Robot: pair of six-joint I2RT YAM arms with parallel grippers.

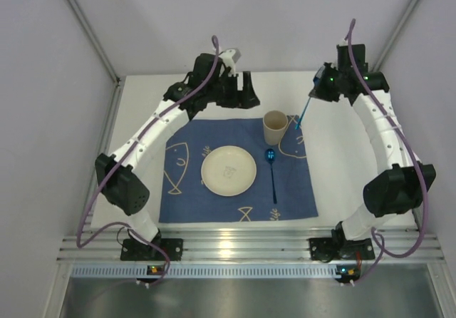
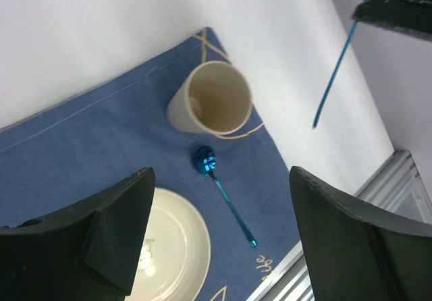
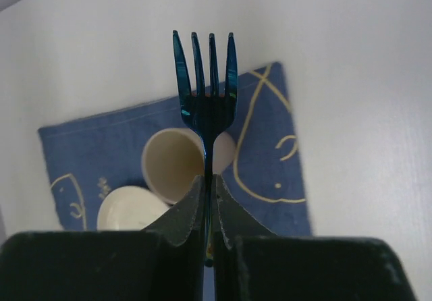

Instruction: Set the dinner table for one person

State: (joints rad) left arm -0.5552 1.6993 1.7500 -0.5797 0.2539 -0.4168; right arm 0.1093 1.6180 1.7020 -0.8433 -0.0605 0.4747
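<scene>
On the white dinner table lies a dark blue cloth with cream fish drawings. On it rest a cream plate, a cream cup and a shiny blue spoon to the plate's right. My right gripper is shut on a blue fork, which hangs in the air above the cloth's far right corner. In the right wrist view the fork sticks out, tines forward, between the pressed fingers. My left gripper is open and empty above the cloth's far edge; in the left wrist view the spoon and plate lie below it.
A ribbed aluminium rail runs along the near table edge, where both arm bases are bolted. Pale walls with metal posts enclose the table on three sides. The right arm arches over the bare table strip right of the cloth.
</scene>
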